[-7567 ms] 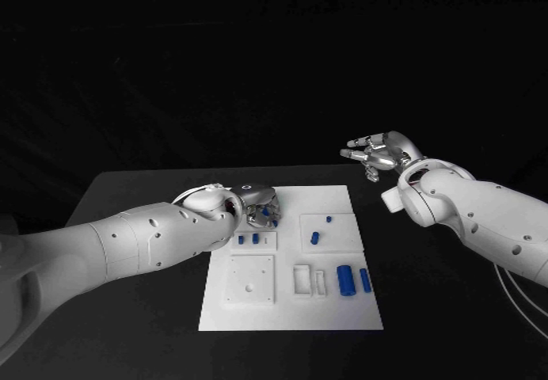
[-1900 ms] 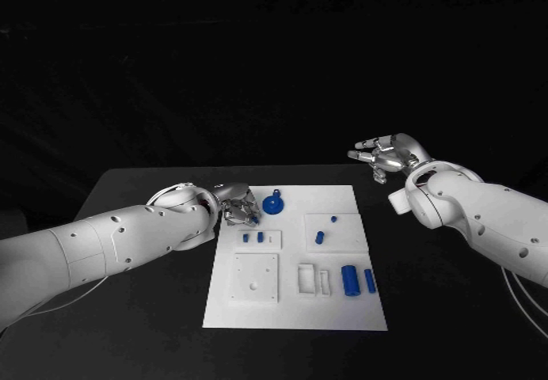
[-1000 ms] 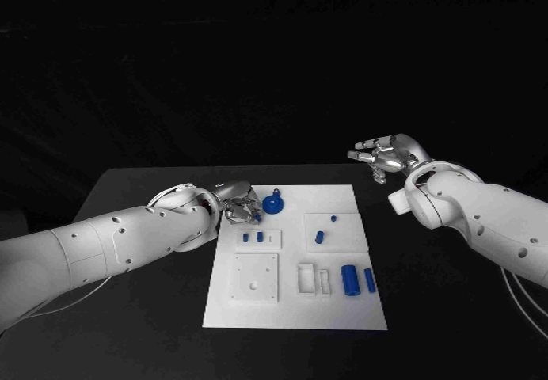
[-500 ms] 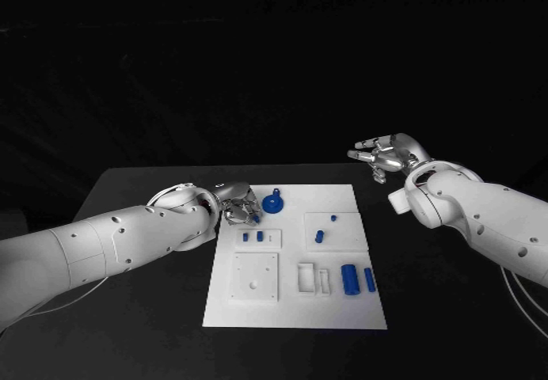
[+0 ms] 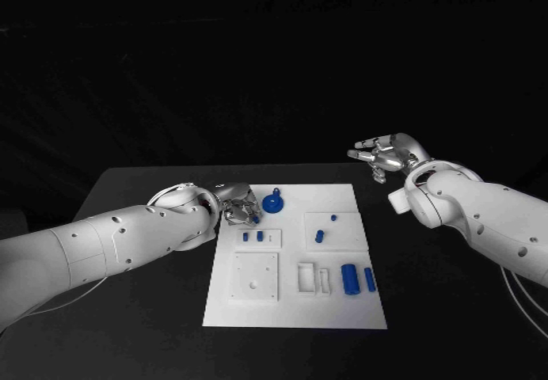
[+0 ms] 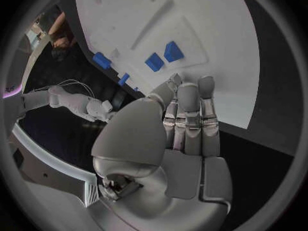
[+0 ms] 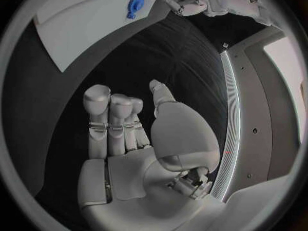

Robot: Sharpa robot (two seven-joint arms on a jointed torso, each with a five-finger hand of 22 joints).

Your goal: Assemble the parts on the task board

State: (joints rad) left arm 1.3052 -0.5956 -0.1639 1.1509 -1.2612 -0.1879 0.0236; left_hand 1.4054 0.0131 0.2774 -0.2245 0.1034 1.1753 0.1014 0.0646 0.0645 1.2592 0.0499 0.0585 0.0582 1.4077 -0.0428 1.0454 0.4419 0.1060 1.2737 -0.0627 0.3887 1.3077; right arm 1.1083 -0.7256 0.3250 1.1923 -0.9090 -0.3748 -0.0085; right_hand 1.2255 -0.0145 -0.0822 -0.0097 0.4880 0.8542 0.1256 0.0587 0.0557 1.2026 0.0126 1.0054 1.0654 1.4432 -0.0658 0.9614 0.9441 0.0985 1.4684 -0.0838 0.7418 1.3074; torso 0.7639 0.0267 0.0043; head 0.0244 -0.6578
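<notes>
Task board [image 5: 294,309] lies just beside left hand [image 5: 241,207], apparently curled around a small blue piece; right hand [image 5: 382,155] spread.

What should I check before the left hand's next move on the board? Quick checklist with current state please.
1. Left hand empty: no, fingers extended side by side in the left wrist view, a small blue piece in them.
2. Left hand at the task board: ok, at its far left edge, beside the round blue part.
3. Round blue part free to grasp: ok, it sits apart from the left hand's fingers.
4. Right hand out of the way: ok, raised off the board beyond its far right corner, holding nothing.
5. Two blue cylinders undisturbed: ok, side by side near the board's right edge.
6. Which slot takes the round part: cannot tell.
</notes>
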